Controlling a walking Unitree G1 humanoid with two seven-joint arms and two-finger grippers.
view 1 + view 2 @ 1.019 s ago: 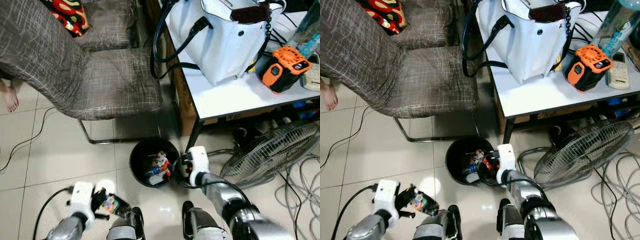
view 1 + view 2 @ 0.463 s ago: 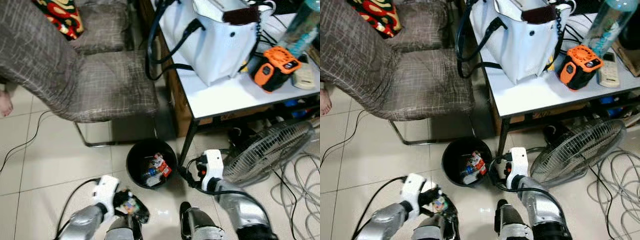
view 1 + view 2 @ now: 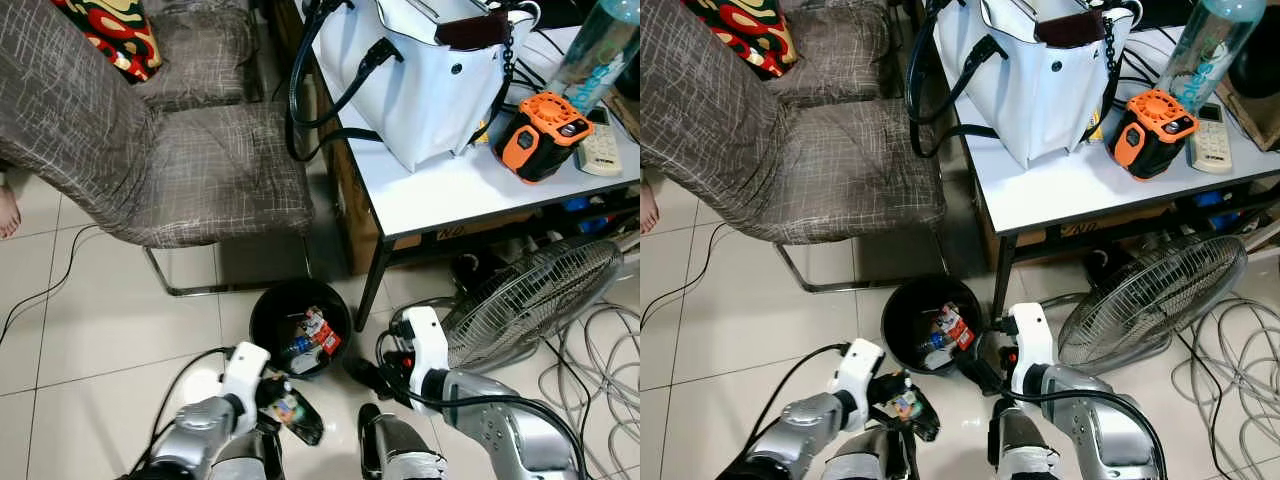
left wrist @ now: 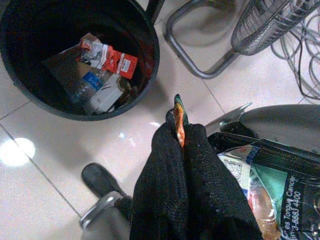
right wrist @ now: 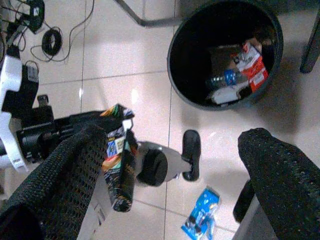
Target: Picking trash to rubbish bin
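Over the last second the left arm has swung inward, carrying its load from the open floor on the robot's left to a spot low in front of the body, just beside the near rim of the rubbish bin (image 3: 300,322); the right arm has drawn back from the bin's right edge toward the robot's body. That reads as the carry nearly finished, with only the last reach over the rim and the release left to do. The left claw (image 4: 179,131) is pressed together on a crinkled tobacco packet (image 3: 298,416), whose orange edge pokes out between the fingertips in the left wrist view while the rest of the packet hangs behind the fingers. The packet is near the bin but not yet over its mouth, which lies ahead of the fingertips and already holds a red packet and a plastic bottle. The right claw (image 5: 165,167) hangs spread wide and holds nothing. In the right wrist view a blue wrapper (image 5: 201,221) lies on the tiles by the robot's foot, probably the next pickup.
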